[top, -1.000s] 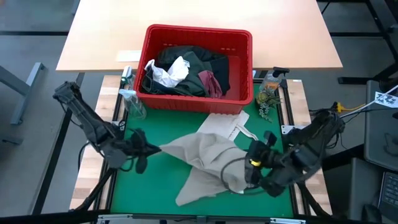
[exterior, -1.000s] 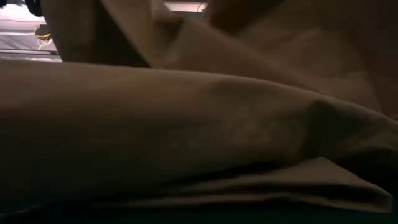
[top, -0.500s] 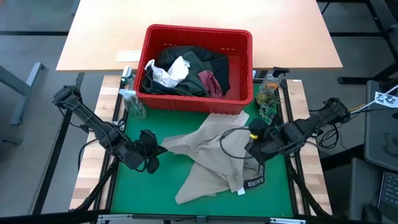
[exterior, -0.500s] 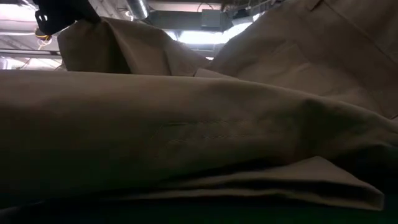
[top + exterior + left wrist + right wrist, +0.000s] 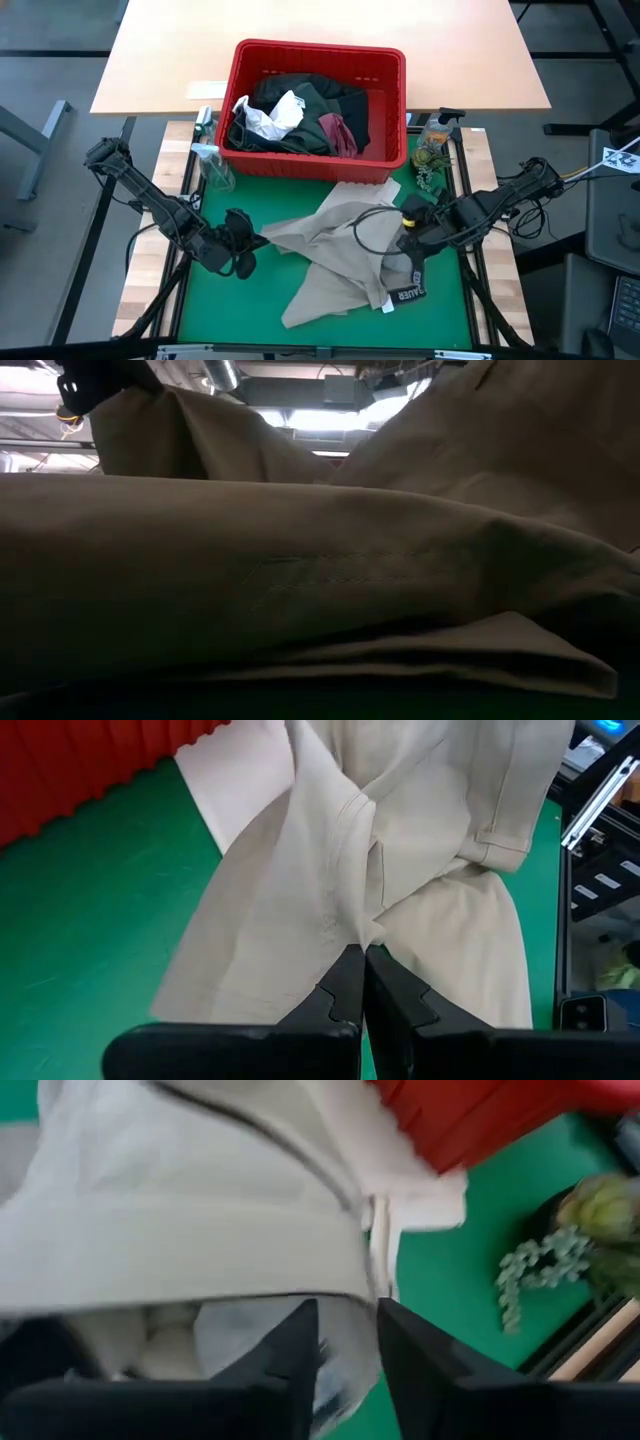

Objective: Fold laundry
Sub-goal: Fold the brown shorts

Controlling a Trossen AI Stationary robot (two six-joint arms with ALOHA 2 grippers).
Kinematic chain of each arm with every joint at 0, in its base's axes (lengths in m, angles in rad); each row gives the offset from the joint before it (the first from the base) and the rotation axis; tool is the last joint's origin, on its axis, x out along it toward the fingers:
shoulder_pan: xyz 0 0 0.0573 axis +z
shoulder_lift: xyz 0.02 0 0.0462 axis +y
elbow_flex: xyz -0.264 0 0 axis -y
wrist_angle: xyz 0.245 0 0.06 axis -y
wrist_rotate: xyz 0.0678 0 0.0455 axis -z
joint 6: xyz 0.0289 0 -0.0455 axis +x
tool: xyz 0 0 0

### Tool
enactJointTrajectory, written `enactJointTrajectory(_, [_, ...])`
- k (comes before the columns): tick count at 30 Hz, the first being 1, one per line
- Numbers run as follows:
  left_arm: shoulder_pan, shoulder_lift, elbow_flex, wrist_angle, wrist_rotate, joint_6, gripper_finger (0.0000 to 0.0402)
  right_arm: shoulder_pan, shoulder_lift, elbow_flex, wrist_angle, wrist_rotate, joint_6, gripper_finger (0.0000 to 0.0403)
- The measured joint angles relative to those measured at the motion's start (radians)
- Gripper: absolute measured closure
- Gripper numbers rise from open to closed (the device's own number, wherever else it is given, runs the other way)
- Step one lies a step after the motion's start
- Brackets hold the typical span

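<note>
While the tan garment [image 5: 335, 250] lies crumpled and spread on the green mat [image 5: 250, 300] in front of the red basket [image 5: 315, 165], no clean fold is visible yet; I judge the task barely begun. More laundry [image 5: 310, 110] (dark, olive, maroon and white pieces) sits in the basket, unfolded.

Left gripper [image 5: 245, 245]: low over the mat at the garment's left corner, arm reaching in from the table's left edge. Left wrist view shows its fingers [image 5: 350, 982] pressed together at the cloth's edge; fabric appears pinched between them.

Right gripper [image 5: 408, 240]: at the garment's right side, arm stretched in low from the table's right edge. Right wrist view shows its fingers [image 5: 290, 1352] parted with a gap, cloth lying just ahead of them; not gripping anything as far as I can see.

Low view: blocked by tan cloth.
</note>
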Motion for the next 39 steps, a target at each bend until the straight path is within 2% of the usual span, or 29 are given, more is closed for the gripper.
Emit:
enactJointTrajectory(5, [0.0,0.0,0.0,0.016,0.0,0.0,0.0402,0.003,-0.002,0.0,-0.017,-0.134,-0.054,0.0259])
enactJointTrajectory(12, [0.0,0.0,0.0,0.022,0.018,0.003,0.0401,0.024,0.019,-0.005,0.05,-0.183,-0.237,0.0254])
enactJointTrajectory(21, [0.0,0.0,0.0,0.022,0.018,0.003,0.0401,0.115,0.041,-0.085,0.104,-0.17,-0.388,0.0254])
enactJointTrajectory(27, [0.0,0.0,0.0,0.023,0.018,0.003,0.0402,0.127,0.041,-0.097,0.107,0.007,-0.394,0.0254])
enactJointTrajectory(29, [0.0,0.0,0.0,0.024,0.018,0.003,0.0402,0.127,0.041,-0.097,0.106,0.034,-0.394,0.0254])
enactJointTrajectory(39, [0.0,0.0,0.0,0.027,0.018,0.003,0.0402,0.127,0.041,-0.097,0.06,-0.048,-0.394,0.0254])
